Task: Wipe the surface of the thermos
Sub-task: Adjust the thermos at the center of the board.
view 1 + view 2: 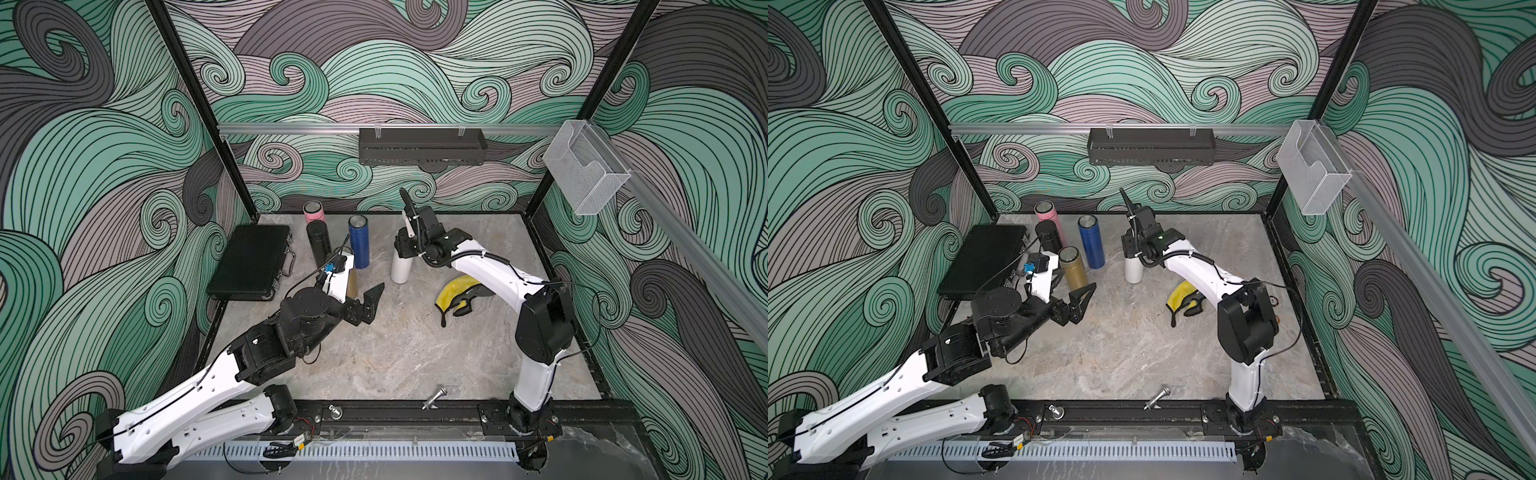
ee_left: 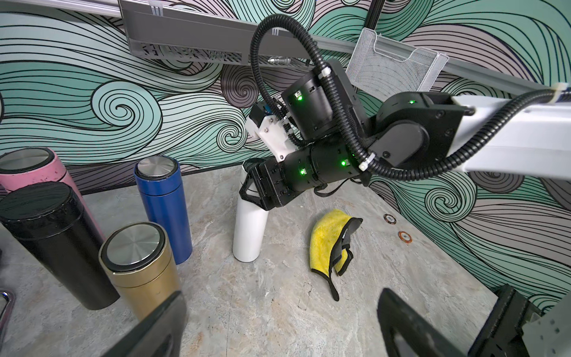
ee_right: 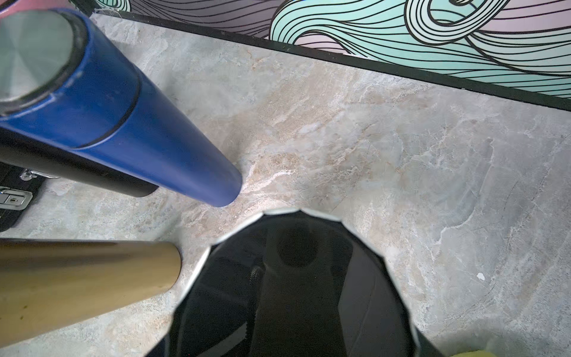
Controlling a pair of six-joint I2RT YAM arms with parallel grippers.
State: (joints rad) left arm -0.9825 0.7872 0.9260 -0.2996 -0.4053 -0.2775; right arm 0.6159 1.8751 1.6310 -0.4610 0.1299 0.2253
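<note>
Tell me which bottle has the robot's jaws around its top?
The white thermos: the right gripper has its jaws around its top. It stands apart, while the pink, black, blue and gold ones cluster together.

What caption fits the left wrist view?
Right gripper at the top of the upright white thermos; yellow cloth lies apart, untouched.

On a marble-patterned tabletop (image 1: pixel 395 353), a pink thermos (image 1: pixel 312 212), black thermos (image 1: pixel 318 245), blue thermos (image 1: pixel 359 245) and gold thermos (image 1: pixel 1073 270) stand clustered, with a white thermos (image 1: pixel 401 270) standing apart. A black case (image 1: pixel 249 262) lies flat beside the cluster. A crumpled yellow cloth (image 1: pixel 453 293) lies near the white thermos.
</note>
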